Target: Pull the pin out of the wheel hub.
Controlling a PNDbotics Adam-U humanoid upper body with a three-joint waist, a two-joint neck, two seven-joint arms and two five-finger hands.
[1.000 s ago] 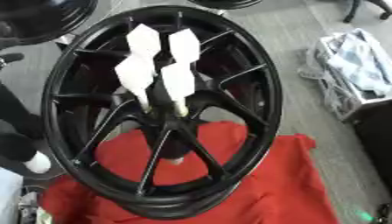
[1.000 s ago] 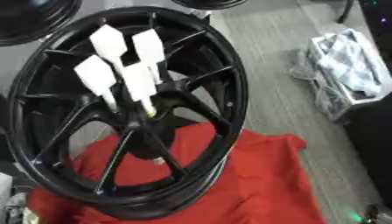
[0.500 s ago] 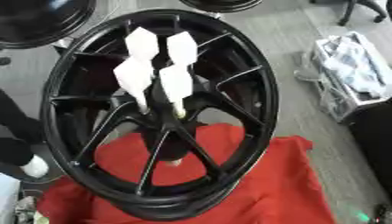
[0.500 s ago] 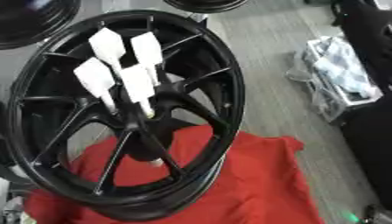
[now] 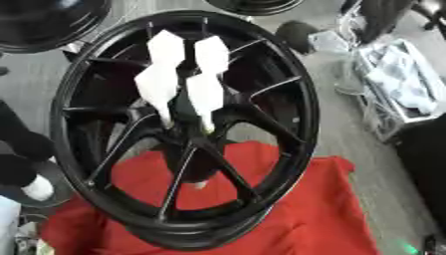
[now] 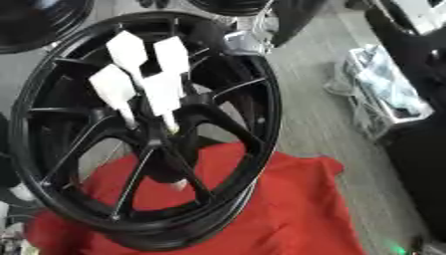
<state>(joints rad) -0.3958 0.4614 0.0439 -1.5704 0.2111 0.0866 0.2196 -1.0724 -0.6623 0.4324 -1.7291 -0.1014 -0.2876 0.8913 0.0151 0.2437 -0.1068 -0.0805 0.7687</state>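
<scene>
A big black spoked wheel (image 5: 287, 149) stands tilted on a red cloth (image 5: 313, 209). Several white pins with flat, diamond-shaped heads stick up out of its hub (image 5: 184, 135); the nearest pin (image 5: 205, 94) and the one beside it (image 5: 157, 85) taper down into the hub, and two more (image 5: 166, 47) (image 5: 212, 52) rise behind them. One of my hands shows at the top right in both views. Nothing touches the pins.
More black wheels lie at the top left (image 5: 44, 20) and top edge (image 5: 253, 5). A heap of pale wrapped things (image 5: 400, 74) sits on the grey floor at the right, with a dark block (image 5: 428, 159) below it. A black shape with a white end (image 5: 26, 172) shows at the left edge.
The view has hardly shifted, but one of my hands has come in at the top right. The wheel stays on the cloth and the pins stay in the hub.
</scene>
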